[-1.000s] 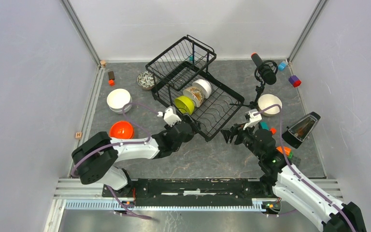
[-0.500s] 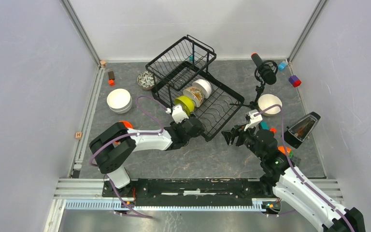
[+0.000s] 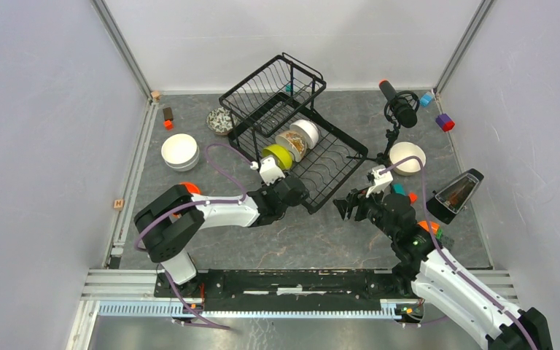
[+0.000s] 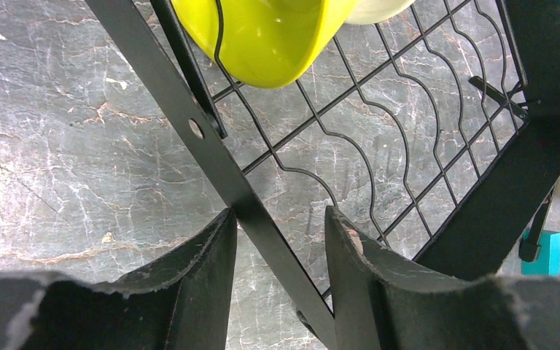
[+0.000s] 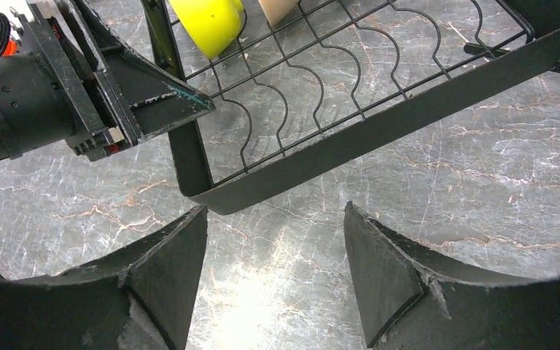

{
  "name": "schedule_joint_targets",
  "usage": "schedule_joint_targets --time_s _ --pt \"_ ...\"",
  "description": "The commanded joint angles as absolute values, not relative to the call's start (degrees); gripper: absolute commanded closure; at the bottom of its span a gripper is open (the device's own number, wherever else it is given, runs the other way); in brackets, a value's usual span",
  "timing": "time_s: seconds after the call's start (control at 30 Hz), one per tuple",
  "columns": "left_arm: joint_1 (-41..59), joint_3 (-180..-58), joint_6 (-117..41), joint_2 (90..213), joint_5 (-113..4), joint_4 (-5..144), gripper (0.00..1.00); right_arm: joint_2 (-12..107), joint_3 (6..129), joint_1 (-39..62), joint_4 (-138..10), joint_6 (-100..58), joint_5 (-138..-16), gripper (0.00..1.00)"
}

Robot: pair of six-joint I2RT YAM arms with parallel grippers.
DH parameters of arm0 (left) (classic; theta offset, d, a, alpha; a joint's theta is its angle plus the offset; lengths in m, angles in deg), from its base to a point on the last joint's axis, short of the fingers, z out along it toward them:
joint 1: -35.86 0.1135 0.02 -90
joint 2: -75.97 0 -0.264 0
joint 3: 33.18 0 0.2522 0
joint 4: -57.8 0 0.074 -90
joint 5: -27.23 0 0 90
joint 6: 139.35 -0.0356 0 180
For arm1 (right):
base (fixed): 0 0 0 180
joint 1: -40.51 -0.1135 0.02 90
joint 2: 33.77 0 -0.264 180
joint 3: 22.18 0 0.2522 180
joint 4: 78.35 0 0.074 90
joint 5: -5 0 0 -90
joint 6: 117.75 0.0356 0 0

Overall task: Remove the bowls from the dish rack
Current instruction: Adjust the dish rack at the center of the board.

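The black wire dish rack (image 3: 321, 169) stands at the table's middle. In its lower tray a lime green bowl (image 3: 278, 156), a beige bowl (image 3: 292, 144) and a white bowl (image 3: 308, 131) stand on edge. My left gripper (image 3: 295, 192) is at the rack's near-left rim. In the left wrist view that flat rim bar (image 4: 211, 153) runs slantwise between the fingers of the left gripper (image 4: 281, 219) and touches both, below the lime bowl (image 4: 270, 36). My right gripper (image 3: 344, 205) is open over bare table just short of the rack's near corner (image 5: 211, 195), with nothing between the jaws of the right gripper (image 5: 273, 211).
On the table to the left sit stacked white bowls (image 3: 180, 151), an orange bowl (image 3: 184, 189) half hidden by my left arm, and a dark-patterned bowl (image 3: 220, 120). At right are a white bowl (image 3: 407, 157), a microphone tripod (image 3: 397, 109), coloured blocks (image 3: 445, 122) and a black tilted container (image 3: 456, 193).
My left arm moved down a little at the rack's near-left rim, and its jaws narrowed onto the rim bar. The right arm has barely moved.
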State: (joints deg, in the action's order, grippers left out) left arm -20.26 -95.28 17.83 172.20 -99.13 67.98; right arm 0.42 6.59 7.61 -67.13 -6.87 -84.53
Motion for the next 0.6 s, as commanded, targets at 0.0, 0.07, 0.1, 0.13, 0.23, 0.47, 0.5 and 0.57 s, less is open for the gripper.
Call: schedule_joint_targets --time_s 0.0,0.07,0.1,0.13,0.23,0.47,0.5,0.57 --pt "-19.8 -92.3 11.5 171.9 -103.0 70.9 0.56 0.5 9.9 7.4 -67.9 -8.4 -84.6 0.26" --pt "-19.8 -91.1 11.9 171.1 -103.0 70.9 0.57 1.3 10.5 7.5 -67.8 -8.7 -84.6 0.25" --pt "-19.9 -90.6 12.0 170.7 -103.0 70.9 0.57 1.7 10.7 7.4 -67.9 -8.9 -84.6 0.25" --pt "-19.9 -90.0 11.9 170.3 -103.0 70.9 0.57 2.2 10.8 7.5 -68.1 -9.0 -84.6 0.25" --pt "-19.7 -88.4 11.9 168.7 -103.6 71.3 0.59 3.9 11.2 7.5 -68.5 -9.4 -86.1 0.25" --pt "-19.3 -84.6 11.2 163.4 -105.3 73.7 0.61 5.8 11.3 7.5 -70.5 -8.2 -87.9 0.25" --pt "-19.3 -84.1 11.2 162.9 -105.5 74.0 0.61 5.9 11.0 7.5 -71.2 -7.8 -87.9 0.25" --pt "-19.2 -83.3 11.2 161.8 -105.8 74.8 0.61 6.4 10.6 7.4 -72.2 -6.9 -88.7 0.26"
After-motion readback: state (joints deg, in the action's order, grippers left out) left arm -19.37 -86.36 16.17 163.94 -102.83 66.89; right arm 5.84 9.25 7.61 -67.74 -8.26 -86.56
